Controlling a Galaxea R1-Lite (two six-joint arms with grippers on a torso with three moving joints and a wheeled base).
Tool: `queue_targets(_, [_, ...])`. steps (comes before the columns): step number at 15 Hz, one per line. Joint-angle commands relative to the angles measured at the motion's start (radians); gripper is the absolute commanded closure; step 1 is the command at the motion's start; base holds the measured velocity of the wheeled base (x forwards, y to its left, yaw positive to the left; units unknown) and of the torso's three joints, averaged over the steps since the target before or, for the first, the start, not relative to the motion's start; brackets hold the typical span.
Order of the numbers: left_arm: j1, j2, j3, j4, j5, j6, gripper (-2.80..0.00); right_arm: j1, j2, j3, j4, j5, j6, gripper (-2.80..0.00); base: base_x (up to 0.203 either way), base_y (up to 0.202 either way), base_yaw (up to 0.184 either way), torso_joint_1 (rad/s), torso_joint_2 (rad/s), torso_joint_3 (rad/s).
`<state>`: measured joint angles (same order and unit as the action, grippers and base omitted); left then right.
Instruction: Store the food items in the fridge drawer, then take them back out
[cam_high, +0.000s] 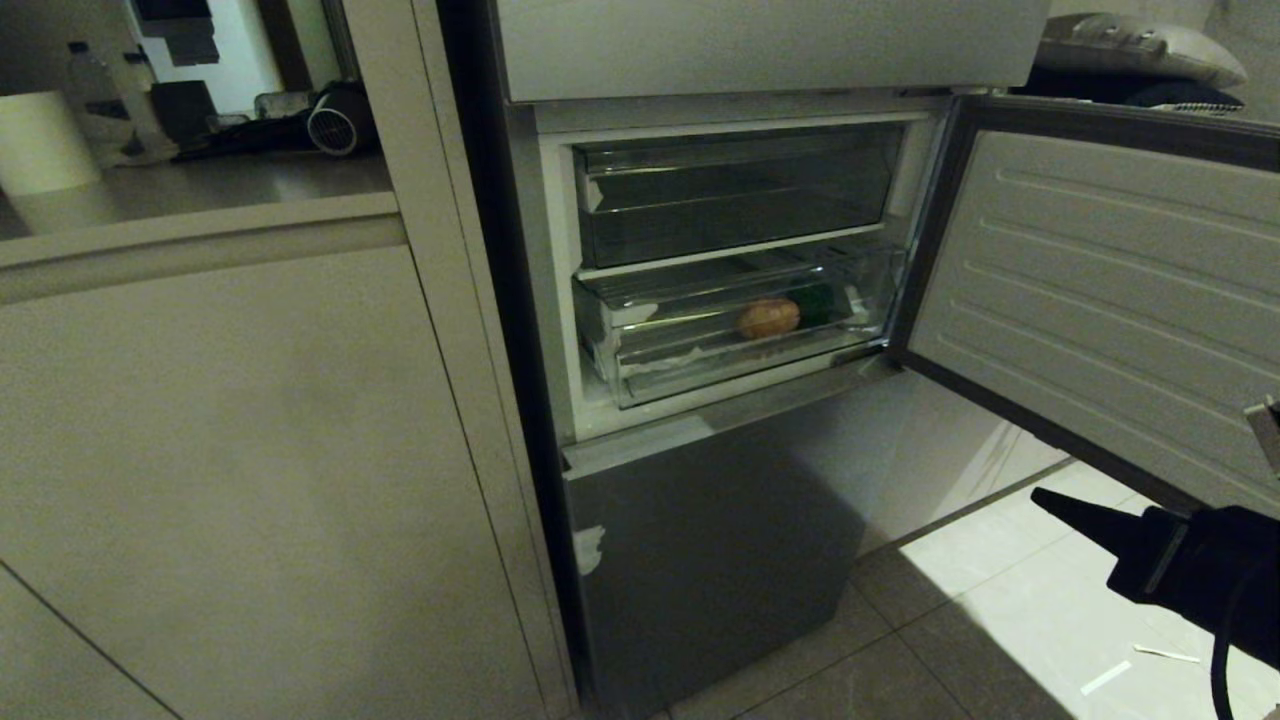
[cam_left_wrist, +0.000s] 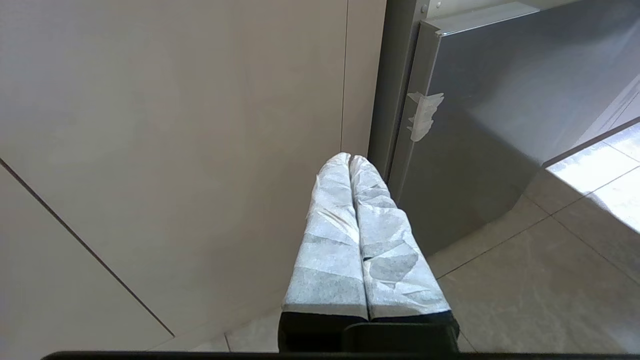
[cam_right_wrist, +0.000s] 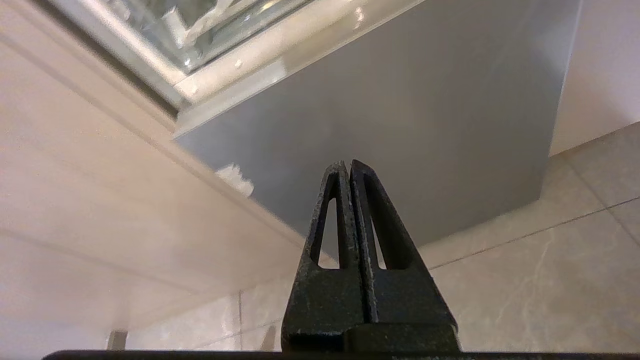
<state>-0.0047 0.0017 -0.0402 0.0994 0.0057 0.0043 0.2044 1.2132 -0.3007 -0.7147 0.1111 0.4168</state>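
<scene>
1. Nearest, at 4 o'clock in the head view, the black right gripper (cam_high: 1040, 497) is held low over the pale tiled floor (cam_high: 1010, 610), its tapered fingers pressed together and empty, pointing towards 10 o'clock.
2. The left gripper (cam_left_wrist: 350, 159), with white paper-wrapped fingers, is likewise closed on nothing, beside the grey lower fridge door (cam_left_wrist: 500, 125).
3. The open ribbed white fridge door (cam_high: 1110, 290) stands at 3 o'clock.
4. Farther in, the clear-plastic fridge drawer (cam_high: 700, 370) is seen pushed in, holding the orange-brown roundish food piece (cam_high: 768, 318) with the dark-green lump (cam_high: 818, 303) just behind it.
5. Above is seen the shallower clear tray (cam_high: 735, 195).
</scene>
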Motion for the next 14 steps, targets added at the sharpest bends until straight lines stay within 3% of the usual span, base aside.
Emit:
queue_targets(1, [0.000,0.001,0.000,0.000,0.000,0.000,0.00,0.012,-0.051,0.058,-0.005,0.003,0.010,0.00,0.000,0.000,0.000,0.000,0.00,0.000])
queue_targets(4, [0.000,0.001,-0.001,0.000,0.000,0.000,0.00,0.013,-0.087,0.124,-0.012,0.007,0.009,0.00,0.000,0.000,0.000,0.000,0.00,0.000])
queue_targets(8, [0.000,0.001,0.000,0.000,0.000,0.000,0.00,0.011,-0.090,0.219,-0.231,0.020,0.008,0.00,0.000,0.000,0.000,0.000,0.00,0.000])
queue_targets(14, [0.000,0.001,0.000,0.000,0.000,0.000,0.00,0.007,-0.082,0.202,-0.249,0.047,0.010,0.00,0.000,0.000,0.000,0.000,0.00,0.000])
